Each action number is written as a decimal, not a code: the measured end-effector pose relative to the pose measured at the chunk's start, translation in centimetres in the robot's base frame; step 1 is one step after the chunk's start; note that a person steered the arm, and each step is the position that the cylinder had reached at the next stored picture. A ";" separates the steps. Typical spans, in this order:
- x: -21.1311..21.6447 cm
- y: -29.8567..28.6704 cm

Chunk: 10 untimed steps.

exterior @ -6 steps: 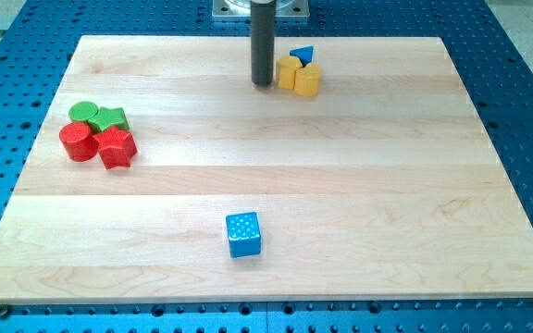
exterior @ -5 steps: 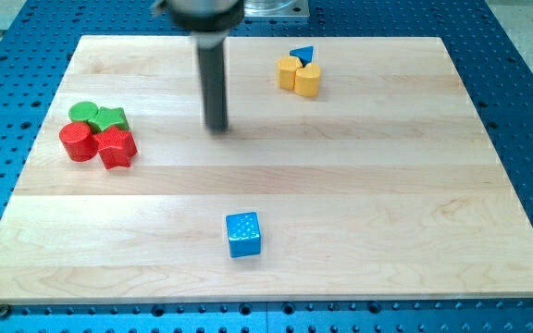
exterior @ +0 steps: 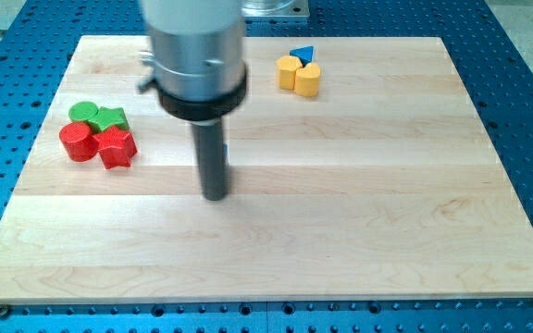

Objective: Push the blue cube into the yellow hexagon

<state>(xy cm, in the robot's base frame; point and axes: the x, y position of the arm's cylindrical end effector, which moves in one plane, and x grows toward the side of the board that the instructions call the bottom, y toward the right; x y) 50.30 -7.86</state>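
Approach step, rod only so no jaws to tell: my tip [exterior: 215, 196] sits mid-board, blue cube [exterior: 226, 151] mostly hidden behind the rod, only a sliver showing, so the rod is already on its near side to push it toward the yellow hexagon [exterior: 307, 80] at the view's top.

Changes noted:
- My tip [exterior: 215, 196]: moved from beside the yellow blocks at the view's top, down and leftward across the wooden board, now near its middle. The arm's grey housing now enters from the view's top.
- Blue cube: formerly at lower centre, no longer visible; a sliver of blue [exterior: 226, 149] beside the rod may be it, uncertain.
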 end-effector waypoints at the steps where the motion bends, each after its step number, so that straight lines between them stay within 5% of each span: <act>1: 0.0 -3.8; 2: -2.4 1.0; 3: -9.2 1.6; 5: -7.7 0.1; 6: -6.6 4.0; 7: -12.6 7.2; 10: -17.2 6.4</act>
